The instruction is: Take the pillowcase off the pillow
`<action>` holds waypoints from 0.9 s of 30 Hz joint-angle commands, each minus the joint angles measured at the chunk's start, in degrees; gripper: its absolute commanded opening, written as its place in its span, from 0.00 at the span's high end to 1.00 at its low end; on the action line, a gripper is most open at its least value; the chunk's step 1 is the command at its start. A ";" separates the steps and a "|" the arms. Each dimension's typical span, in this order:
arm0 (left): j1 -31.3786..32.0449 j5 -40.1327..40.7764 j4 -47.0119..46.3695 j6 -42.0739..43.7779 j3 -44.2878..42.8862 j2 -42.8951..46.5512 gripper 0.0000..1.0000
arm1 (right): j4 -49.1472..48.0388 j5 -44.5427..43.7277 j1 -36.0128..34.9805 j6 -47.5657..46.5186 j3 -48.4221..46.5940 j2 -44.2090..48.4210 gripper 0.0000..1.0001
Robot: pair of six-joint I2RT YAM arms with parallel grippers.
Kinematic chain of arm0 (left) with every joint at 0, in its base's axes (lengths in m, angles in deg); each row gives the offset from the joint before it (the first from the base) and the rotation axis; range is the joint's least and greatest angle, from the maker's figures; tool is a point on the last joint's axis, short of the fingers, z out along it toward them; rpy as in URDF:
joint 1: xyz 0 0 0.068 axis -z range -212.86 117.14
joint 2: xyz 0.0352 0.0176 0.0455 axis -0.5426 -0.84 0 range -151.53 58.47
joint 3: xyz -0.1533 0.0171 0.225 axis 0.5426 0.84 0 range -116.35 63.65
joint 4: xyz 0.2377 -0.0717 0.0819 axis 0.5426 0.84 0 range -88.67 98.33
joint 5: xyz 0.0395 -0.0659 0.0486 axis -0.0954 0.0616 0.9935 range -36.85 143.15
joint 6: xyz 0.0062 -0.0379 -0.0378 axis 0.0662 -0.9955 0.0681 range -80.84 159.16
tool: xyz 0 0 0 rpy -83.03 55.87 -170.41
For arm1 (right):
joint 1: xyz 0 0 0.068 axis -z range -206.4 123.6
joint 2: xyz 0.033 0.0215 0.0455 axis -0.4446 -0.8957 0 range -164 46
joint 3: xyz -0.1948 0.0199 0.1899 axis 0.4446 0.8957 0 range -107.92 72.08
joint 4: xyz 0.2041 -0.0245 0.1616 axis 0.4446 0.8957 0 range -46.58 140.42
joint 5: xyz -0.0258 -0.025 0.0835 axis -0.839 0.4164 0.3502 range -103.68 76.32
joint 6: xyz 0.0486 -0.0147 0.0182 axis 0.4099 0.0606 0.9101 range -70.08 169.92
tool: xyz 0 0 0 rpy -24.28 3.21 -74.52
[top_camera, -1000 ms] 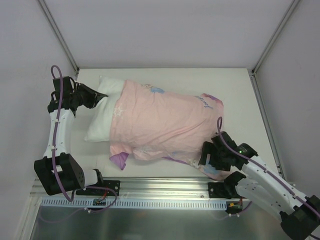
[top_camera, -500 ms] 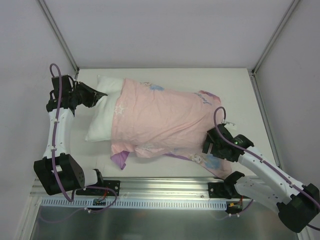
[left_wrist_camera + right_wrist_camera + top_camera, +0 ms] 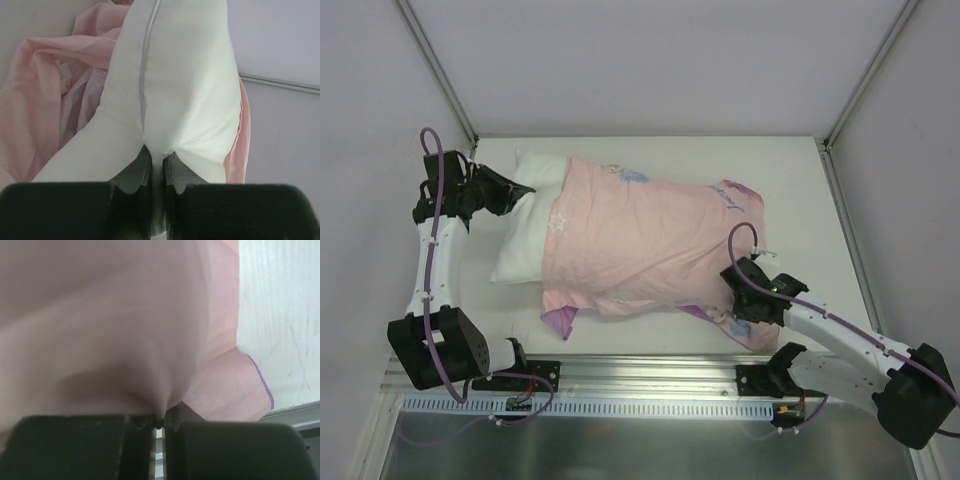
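Observation:
The white pillow (image 3: 523,240) lies on the table's left half, its left end bare. The pale pink pillowcase (image 3: 640,235) covers the rest, its purple printed edge showing at the near side. My left gripper (image 3: 527,192) is shut on the pillow's far-left corner; in the left wrist view the white pillow (image 3: 180,75) bulges out from between the closed left gripper (image 3: 157,162), with the pillowcase (image 3: 45,100) behind. My right gripper (image 3: 734,292) is shut on the pillowcase's near-right part; in the right wrist view the pink pillowcase (image 3: 100,315) puckers into the right gripper (image 3: 160,419).
A white table (image 3: 790,180) is bounded by walls at the back and both sides. A metal rail (image 3: 650,405) runs along the near edge. Bare table surface (image 3: 280,315) shows to the right of the fabric in the right wrist view.
My right arm has swung in and away from the near edge, and its gripper has closed on the pillowcase. The near-right flap has drawn in slightly. The left arm has not moved.

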 commanded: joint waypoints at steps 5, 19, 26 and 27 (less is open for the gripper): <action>-1.52 -2.65 -2.53 0.09 -2.20 2.10 1.00 | 8.92 -9.77 15.21 -9.22 -12.37 6.78 0.99; -14.25 -7.47 -2.53 -3.52 -5.91 2.63 1.00 | 8.22 6.22 60.15 -25.15 -28.24 8.19 0.99; -15.40 -8.98 -2.53 -0.54 0.58 4.03 1.00 | 5.76 9.56 60.50 -25.51 -15.23 12.32 0.99; -15.40 -8.98 -2.62 0.08 1.47 4.47 1.00 | 5.85 9.04 60.68 -25.77 -14.78 13.02 0.99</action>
